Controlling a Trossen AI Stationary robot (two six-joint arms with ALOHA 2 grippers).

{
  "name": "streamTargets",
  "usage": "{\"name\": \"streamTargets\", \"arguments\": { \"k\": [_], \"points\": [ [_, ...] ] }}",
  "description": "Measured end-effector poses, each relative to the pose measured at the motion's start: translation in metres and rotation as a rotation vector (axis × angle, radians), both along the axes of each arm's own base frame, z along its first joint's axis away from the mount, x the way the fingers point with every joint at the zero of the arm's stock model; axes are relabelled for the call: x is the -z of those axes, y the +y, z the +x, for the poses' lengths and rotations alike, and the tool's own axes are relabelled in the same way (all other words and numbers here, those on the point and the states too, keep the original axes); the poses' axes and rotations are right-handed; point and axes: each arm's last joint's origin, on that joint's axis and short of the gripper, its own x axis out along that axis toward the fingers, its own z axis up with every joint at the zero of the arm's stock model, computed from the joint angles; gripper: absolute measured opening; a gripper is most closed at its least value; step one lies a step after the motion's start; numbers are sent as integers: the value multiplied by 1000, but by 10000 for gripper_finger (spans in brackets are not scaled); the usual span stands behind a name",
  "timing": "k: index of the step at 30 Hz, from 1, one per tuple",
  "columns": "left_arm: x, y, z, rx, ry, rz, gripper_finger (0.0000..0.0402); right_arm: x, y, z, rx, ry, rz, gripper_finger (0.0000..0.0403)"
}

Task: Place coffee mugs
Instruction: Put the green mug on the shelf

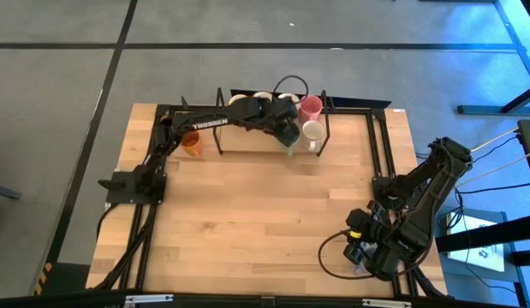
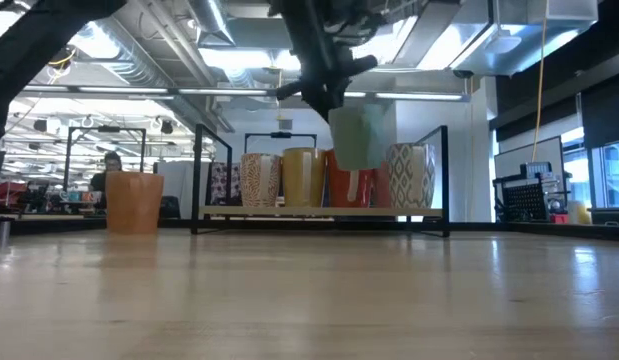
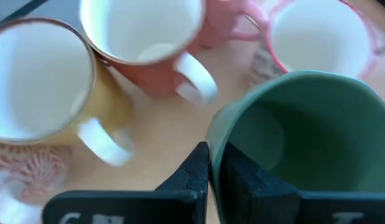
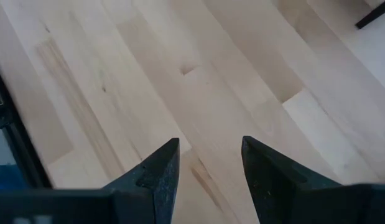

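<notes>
My left gripper (image 1: 288, 135) reaches out to the wire rack (image 1: 380, 111) at the table's far edge and is shut on a green mug (image 2: 361, 135), which hangs in the air in front of the rack. Inside the rack, seen from table height, stand a patterned white mug (image 2: 259, 180), a mustard mug (image 2: 302, 177), a red-orange mug (image 2: 347, 188) and a second patterned mug (image 2: 411, 175). From above, a pink mug (image 1: 310, 106) and a white one (image 1: 313, 131) show beside the gripper. An orange mug (image 1: 192, 143) stands on its base on the table left of the rack. My right gripper (image 4: 208, 155) is open over bare wood near the right corner. My left gripper (image 3: 215, 152) pinches the green mug's wall at its rim (image 3: 218, 134), one finger (image 3: 242, 180) inside the cup and the other finger (image 3: 193, 174) outside. It comes from above. The mug is lifted clear of the table and hangs below the fingers, slightly tilted.
The black rack frame (image 2: 447, 180) stands along the far edge, with upright posts at its ends. The wide middle and near part of the wooden table (image 1: 247, 231) holds no objects. The right arm (image 1: 419, 205) is folded at the near right corner.
</notes>
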Motion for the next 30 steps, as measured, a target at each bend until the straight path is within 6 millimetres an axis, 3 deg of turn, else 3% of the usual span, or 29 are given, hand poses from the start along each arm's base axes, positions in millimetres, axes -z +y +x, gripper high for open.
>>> {"name": "streamTargets", "arguments": {
  "k": [14,30],
  "points": [
    [39,32,13,-14,25,-46,18,0,-1,-1,7,3,-14,161],
    [50,35,18,20,38,-57,35,0,-2,-1,23,4,-12,161]
  ]
}}
